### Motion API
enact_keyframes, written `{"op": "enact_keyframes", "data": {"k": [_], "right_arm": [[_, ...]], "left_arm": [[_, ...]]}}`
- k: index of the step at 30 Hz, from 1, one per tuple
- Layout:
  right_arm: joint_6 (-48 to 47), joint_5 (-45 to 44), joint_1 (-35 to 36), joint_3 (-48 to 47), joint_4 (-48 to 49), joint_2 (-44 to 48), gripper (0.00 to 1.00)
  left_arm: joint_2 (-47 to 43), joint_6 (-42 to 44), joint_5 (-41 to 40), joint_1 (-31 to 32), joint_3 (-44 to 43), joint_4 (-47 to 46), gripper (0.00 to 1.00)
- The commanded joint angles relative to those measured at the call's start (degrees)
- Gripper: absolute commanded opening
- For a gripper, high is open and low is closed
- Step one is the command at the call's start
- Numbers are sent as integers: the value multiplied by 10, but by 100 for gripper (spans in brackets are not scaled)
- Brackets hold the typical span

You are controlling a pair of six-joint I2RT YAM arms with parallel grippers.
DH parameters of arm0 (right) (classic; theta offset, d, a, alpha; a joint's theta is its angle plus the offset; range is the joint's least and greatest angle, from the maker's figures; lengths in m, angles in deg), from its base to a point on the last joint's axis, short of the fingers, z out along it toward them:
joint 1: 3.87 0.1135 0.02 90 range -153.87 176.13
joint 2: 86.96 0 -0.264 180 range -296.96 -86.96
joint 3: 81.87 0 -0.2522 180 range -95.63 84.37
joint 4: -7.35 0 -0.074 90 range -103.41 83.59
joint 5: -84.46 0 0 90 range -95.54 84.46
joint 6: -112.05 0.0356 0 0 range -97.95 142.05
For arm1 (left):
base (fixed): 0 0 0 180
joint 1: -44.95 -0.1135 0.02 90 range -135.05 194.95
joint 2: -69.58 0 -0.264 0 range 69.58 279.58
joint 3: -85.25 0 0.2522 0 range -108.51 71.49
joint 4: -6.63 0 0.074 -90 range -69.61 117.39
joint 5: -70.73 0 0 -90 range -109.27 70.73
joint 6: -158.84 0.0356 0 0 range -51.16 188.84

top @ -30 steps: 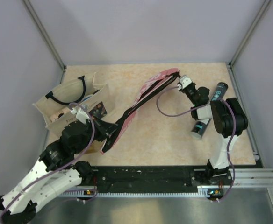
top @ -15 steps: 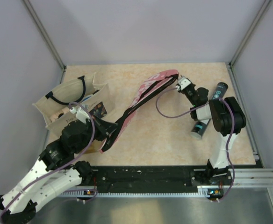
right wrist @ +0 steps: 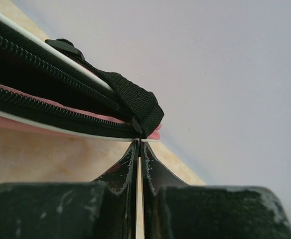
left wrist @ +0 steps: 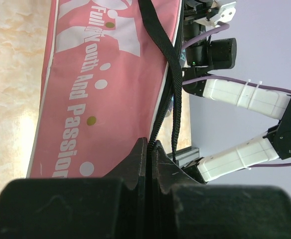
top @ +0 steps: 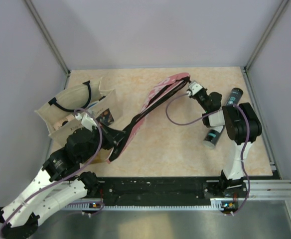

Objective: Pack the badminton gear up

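Note:
The pink racket-shaped cover (top: pixel 155 97) hangs stretched above the table between both grippers, its black strap (left wrist: pixel 160 40) running along it. My left gripper (top: pixel 116 144) holds the narrow handle end; in the left wrist view its jaws (left wrist: pixel 149 142) are shut on the cover's black edge, beside the white lettering (left wrist: pixel 100 74). My right gripper (top: pixel 189 89) is at the wide head end. In the right wrist view its jaws (right wrist: pixel 139 143) are shut on the small zipper pull under the zipper (right wrist: pixel 46 99). A black tube with teal lettering (top: pixel 233 97) lies at the right, partly hidden behind the right arm.
A beige tote bag with black handles (top: pixel 68 107) stands open at the left, close behind the left arm, with a small picture printed on its side. The black base rail (top: pixel 160 191) runs along the near edge. Grey walls close in three sides.
The right gripper has barely moved at the cover's head and is still shut at the zipper pull. The left arm and the cover's handle end have not moved.

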Motion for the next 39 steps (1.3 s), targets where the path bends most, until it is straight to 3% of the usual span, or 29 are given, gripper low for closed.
{"op": "enact_keyframes", "data": {"k": [1,9,19,27,39], "right_arm": [[36,52,6,1,47,29,0],[82,109,6,45,54,69,0],[151,100,30,122,128,112,0],[200,33,113,165,94,172,0],[261,-66,316,229,-80,308,0]], "left_arm": [[4,12,-10,-1,-13,-57,0],[11,15,-17,-1,8,-76,0],[21,24,-31,-1,20,-91,0],[38,51,-55,-1,47,-108,0],[110,78,-57,0,107,-183,0]]}}
